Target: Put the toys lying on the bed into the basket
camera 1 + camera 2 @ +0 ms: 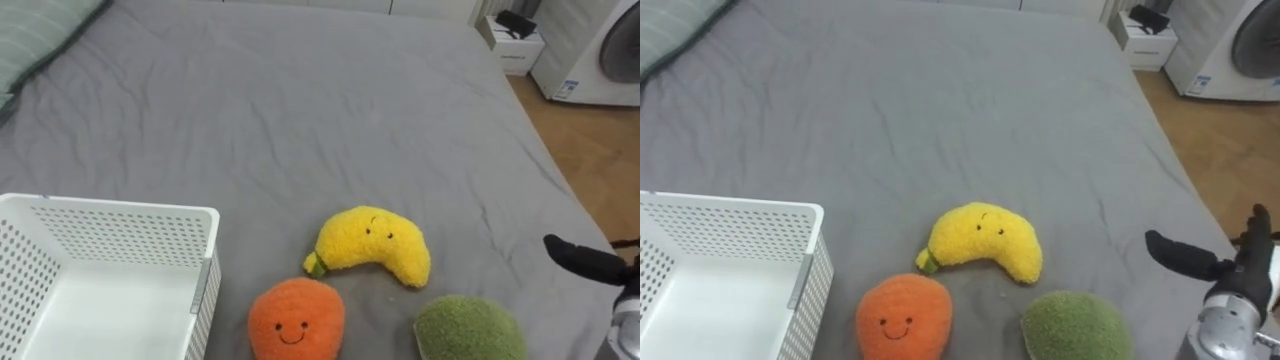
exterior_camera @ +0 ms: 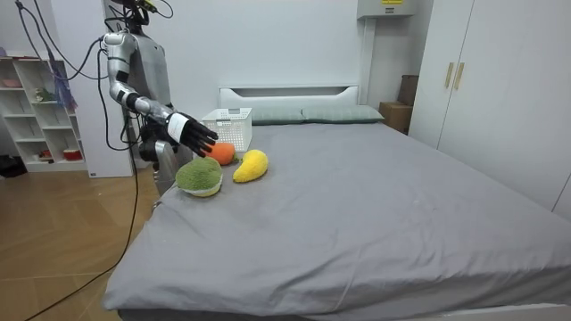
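The yellow banana plush [image 1: 372, 245] lies on the grey bed [image 1: 300, 110], near its edge; the smiling orange plush [image 1: 296, 318] lies just beside it and the green plush [image 1: 470, 328] is close by; a white perforated basket [image 1: 120, 225] stands on the bed to their left; the right robot hand [image 2: 189, 132] hovers by the green plush, fingers straight, holding nothing.

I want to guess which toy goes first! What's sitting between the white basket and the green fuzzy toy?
The smiling orange plush, between the white basket and green plush, in both eye views.
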You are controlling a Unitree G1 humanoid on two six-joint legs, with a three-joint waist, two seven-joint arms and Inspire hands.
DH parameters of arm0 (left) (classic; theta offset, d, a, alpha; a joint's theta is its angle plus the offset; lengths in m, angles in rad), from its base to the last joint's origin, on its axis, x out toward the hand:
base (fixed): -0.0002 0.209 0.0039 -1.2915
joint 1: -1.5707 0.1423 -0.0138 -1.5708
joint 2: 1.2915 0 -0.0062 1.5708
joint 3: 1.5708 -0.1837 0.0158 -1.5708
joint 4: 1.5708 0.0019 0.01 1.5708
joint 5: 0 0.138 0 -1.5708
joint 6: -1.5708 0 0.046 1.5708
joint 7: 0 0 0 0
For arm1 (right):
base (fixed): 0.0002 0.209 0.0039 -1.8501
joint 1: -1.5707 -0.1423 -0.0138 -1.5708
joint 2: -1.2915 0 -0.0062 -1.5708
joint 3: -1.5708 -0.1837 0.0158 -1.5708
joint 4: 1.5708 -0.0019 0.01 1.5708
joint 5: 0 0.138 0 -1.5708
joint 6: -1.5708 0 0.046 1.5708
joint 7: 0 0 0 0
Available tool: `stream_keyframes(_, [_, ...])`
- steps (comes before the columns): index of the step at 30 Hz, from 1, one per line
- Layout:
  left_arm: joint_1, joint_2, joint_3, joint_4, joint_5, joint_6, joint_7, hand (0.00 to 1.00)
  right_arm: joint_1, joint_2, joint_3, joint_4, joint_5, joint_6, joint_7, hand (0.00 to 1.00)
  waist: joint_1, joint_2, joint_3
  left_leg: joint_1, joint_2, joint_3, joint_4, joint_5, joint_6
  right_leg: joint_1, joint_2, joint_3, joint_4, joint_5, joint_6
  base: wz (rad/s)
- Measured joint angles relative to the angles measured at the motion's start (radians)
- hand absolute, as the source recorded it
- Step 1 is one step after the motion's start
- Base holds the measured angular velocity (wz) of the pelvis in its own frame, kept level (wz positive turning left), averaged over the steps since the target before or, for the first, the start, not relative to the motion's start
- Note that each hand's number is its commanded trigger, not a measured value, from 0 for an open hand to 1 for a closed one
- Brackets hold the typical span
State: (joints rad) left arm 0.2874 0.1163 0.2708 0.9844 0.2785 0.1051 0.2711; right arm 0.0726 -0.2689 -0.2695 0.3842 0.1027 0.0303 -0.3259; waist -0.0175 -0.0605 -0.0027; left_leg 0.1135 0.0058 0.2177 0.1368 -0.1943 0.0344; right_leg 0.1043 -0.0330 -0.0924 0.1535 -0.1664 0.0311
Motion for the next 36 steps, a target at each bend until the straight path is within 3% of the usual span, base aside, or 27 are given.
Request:
stream_keyframes(9, [0.003, 0.0, -0.001, -0.006, -0.001, 0.0, -0.002, 0.0, 0.001, 0.018, 0.058, 0.126, -0.075, 0.01, 0.145, 0.0, 0.004, -0.004, 0.0008, 0.002, 0.0, -0.003, 0.0, 0.0, 0.0, 0.011, -0.002, -0.008, -0.001, 0.0, 0.0, 0.01])
stream_keyframes(15, [0.014, 0.006, -0.026, -0.023, 0.0, 0.005, -0.002, 0.0, 0.002, 0.018, 0.14, 0.266, -0.102, 0.043, 0.288, 0.0, 0.004, -0.013, 0.0009, 0.002, 0.0, -0.013, 0.007, 0.0, 0.0, 0.017, -0.004, -0.034, -0.001, 0.0, 0.0, 0.04])
stream_keyframes(25, [0.004, 0.018, -0.049, -0.022, -0.001, 0.012, -0.017, 0.0, -0.018, 0.017, 0.172, 0.5, -0.108, 0.059, 0.5, 0.0, 0.032, -0.056, 0.0051, 0.003, 0.003, -0.023, 0.015, -0.005, -0.001, 0.024, -0.004, -0.048, -0.002, 0.0, -0.001, 0.02])
stream_keyframes(32, [-0.002, 0.018, -0.058, -0.012, -0.001, 0.014, -0.031, 0.0, -0.025, 0.009, 0.171, 0.598, -0.108, 0.057, 0.563, 0.0, 0.054, -0.05, 0.0051, 0.007, 0.004, -0.023, 0.017, -0.007, -0.002, 0.036, -0.002, -0.047, -0.003, 0.002, -0.003, 0.0])
stream_keyframes(34, [-0.002, 0.018, -0.058, -0.012, -0.001, 0.019, -0.045, 0.0, -0.025, 0.007, 0.171, 0.607, -0.109, 0.055, 0.57, 0.33, 0.053, -0.047, 0.0054, 0.013, 0.005, -0.024, 0.017, -0.008, -0.003, 0.037, -0.001, -0.047, -0.003, 0.002, -0.003, 0.0])
stream_keyframes(36, [-0.003, 0.018, -0.058, -0.012, -0.001, 0.019, -0.047, 0.0, -0.025, 0.007, 0.17, 0.613, -0.109, 0.055, 0.571, 0.76, 0.054, -0.045, 0.0047, 0.015, 0.006, -0.025, 0.017, -0.009, -0.004, 0.038, 0.0, -0.047, -0.003, 0.002, -0.003, 0.0])
